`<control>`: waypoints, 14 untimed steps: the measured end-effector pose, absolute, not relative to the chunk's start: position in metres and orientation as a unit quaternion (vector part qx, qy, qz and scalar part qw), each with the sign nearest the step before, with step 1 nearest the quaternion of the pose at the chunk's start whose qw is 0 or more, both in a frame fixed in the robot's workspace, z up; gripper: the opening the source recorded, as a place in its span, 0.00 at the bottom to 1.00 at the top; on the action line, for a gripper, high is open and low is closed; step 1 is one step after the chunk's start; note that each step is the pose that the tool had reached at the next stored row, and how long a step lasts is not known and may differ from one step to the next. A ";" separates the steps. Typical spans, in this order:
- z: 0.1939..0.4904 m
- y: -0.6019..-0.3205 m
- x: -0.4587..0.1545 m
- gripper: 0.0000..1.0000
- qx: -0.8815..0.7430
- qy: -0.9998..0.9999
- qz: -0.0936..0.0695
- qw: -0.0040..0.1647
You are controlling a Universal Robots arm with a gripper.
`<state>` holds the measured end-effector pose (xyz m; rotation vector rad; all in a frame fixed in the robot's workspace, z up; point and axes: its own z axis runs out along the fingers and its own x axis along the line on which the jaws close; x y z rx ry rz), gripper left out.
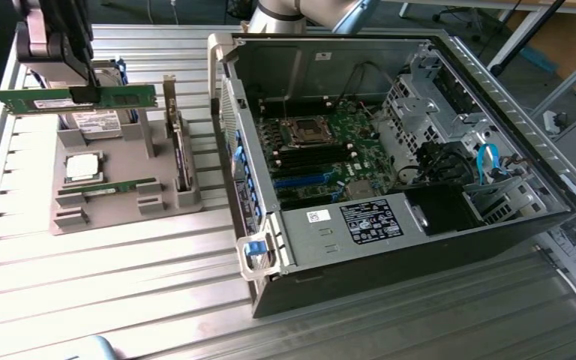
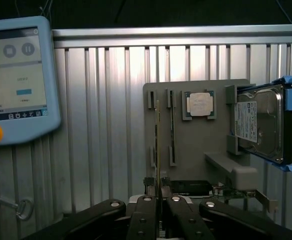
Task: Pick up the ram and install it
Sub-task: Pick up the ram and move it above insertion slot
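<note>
Currently the hand (image 1: 84, 94) sits toward ten o'clock in the exterior view, its jaws drawn narrow and pinched on the ram (image 1: 128, 96). The ram hangs level, its long side running across the view. It is gripped near its middle along the upper edge, and its pale label shows just beside the fingers. It looks lifted off the grey holder (image 1: 118, 210), which lies at about nine o'clock on the ribbed metal surface (image 1: 118, 292). The ram crosses in front of the hard drive (image 1: 98, 121), which stands at the holder's twelve o'clock end.

Nearer the holder's middle lie a square silver processor chip (image 1: 82, 166) and a second green stick (image 1: 108, 187) seated in its slot. An expansion card (image 1: 179, 161) stands on edge along the holder's three o'clock side. At three o'clock from the holder, well apart from the ram, is the open computer case (image 1: 388, 292), with the green motherboard (image 1: 353, 150) exposed inside it.

From the wrist view, the hand (image 2: 159, 196) closes on the ram (image 2: 158, 145), seen edge-on as a thin line between the two fingers. Beyond it are the grey holder (image 2: 196, 150), the processor chip (image 2: 200, 104), the hard drive (image 2: 261, 125) in its blue-cornered carrier, and a teach pendant (image 2: 16, 80) with a lit screen, all against the ribbed surface (image 2: 111, 125).
</note>
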<state>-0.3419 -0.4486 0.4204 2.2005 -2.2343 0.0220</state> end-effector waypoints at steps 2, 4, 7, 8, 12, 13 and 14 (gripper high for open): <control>0.420 -0.449 -0.341 0.13 0.702 -0.712 0.007 0.003; 0.420 -0.449 -0.340 0.13 0.702 -0.712 0.007 0.003; 0.420 -0.449 -0.339 0.13 0.702 -0.712 0.007 0.003; 0.420 -0.449 -0.338 0.13 0.702 -0.712 0.007 0.003; 0.420 -0.449 -0.336 0.13 0.702 -0.712 0.007 0.003; 0.420 -0.449 -0.336 0.13 0.702 -0.712 0.007 0.003; 0.420 -0.449 -0.335 0.13 0.702 -0.712 0.007 0.003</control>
